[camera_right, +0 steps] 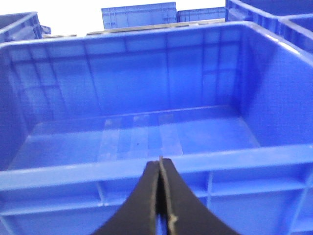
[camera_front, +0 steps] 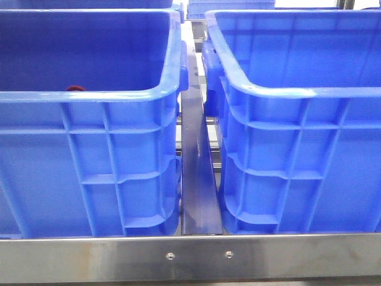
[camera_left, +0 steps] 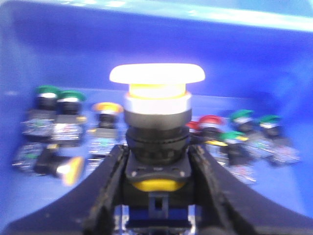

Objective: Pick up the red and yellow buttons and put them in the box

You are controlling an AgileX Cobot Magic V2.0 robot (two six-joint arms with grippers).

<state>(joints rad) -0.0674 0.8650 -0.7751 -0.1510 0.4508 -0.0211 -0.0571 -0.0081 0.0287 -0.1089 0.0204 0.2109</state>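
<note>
My left gripper (camera_left: pixel 157 161) is shut on the black body of the yellow button (camera_left: pixel 156 98), which stands upright between the fingers with its pale yellow domed cap and silvery collar up. It is held up over the left blue crate (camera_left: pixel 234 54), above loose buttons. A red button (camera_left: pixel 209 121) lies among them on the crate floor. A dark red cap (camera_front: pixel 74 88) peeks over the left crate's near rim (camera_front: pixel 119 95) in the front view. My right gripper (camera_right: pixel 160 164) is shut and empty, just outside the near rim of the empty box (camera_right: pixel 73 176), the right crate (camera_front: pixel 286 92).
Several green-capped buttons (camera_left: pixel 58 95) and another yellow one (camera_left: pixel 107 107) lie on the left crate's floor. A metal rail (camera_front: pixel 199 179) runs between the two crates. A steel bar (camera_front: pixel 190 256) crosses the front edge. More blue crates (camera_right: pixel 139 14) stand behind.
</note>
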